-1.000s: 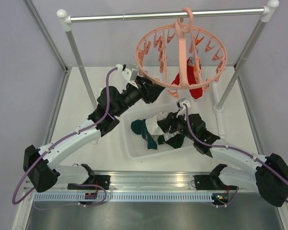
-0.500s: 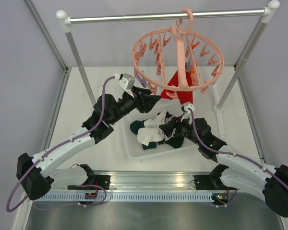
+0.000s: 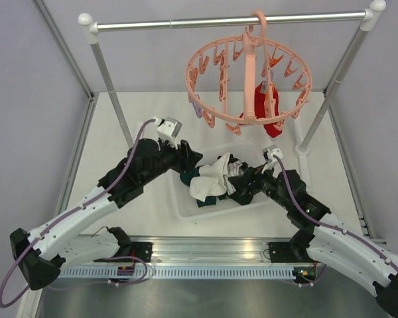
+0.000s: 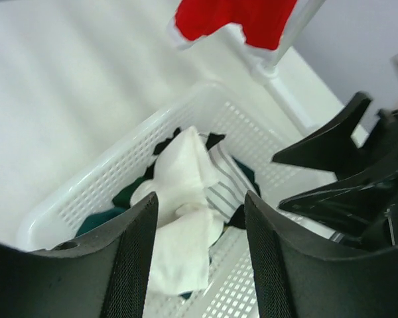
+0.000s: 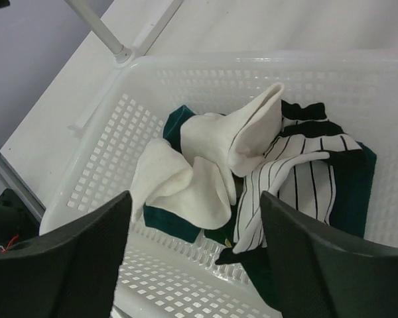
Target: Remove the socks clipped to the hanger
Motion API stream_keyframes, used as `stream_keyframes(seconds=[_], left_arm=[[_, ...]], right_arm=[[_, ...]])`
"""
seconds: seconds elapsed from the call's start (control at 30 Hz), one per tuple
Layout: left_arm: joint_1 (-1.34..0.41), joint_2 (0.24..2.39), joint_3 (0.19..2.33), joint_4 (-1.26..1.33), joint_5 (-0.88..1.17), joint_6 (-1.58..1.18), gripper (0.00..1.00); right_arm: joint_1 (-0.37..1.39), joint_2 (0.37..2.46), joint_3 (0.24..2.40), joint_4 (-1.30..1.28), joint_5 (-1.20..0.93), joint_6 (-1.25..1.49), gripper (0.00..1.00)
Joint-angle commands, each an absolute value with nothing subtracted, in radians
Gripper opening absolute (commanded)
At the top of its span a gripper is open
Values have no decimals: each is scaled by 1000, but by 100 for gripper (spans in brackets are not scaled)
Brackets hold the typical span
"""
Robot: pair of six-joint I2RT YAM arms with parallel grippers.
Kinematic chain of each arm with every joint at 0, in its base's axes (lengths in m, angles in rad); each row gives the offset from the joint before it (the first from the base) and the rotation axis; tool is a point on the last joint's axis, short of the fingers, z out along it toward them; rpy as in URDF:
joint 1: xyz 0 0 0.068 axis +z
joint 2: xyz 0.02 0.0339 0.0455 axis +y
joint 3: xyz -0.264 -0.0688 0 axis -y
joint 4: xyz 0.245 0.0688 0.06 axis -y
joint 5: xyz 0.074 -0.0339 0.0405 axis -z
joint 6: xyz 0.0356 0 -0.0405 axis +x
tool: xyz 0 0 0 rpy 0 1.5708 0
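The salmon-pink ring hanger hangs by its hook from the silver rail. A red sock is still clipped under it and shows at the top of the left wrist view. White socks, a striped one and dark teal ones lie piled in the white perforated tray. My left gripper hovers open over the tray's left end with nothing in it. My right gripper stands open above the pile, also with nothing in it.
Two slanted rail posts flank the tray. The hanger's dangling clips hang just above and behind both grippers. The right gripper's black fingers show at the right of the left wrist view.
My left gripper came down from the hanger's rim to the tray. The right gripper drew back and opened wider. A white sock now lies on the pile, and the hanger has swung.
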State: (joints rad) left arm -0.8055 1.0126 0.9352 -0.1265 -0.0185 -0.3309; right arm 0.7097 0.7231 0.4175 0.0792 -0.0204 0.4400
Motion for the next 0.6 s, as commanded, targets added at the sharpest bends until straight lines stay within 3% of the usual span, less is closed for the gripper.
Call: stream_keyframes(seconds=[0.0,0.03,0.57], left_arm=[[-808,933,937,-325,-117,-337,59],[-810,905,933,-339,-117,-344,59],[-808,781,908,-497,-120,-348,61]], right_arm=[[713,652,440,-35,52,452,85],[713,634,452,-50,61,456,98],[713,647,569,-192,206,468,98]])
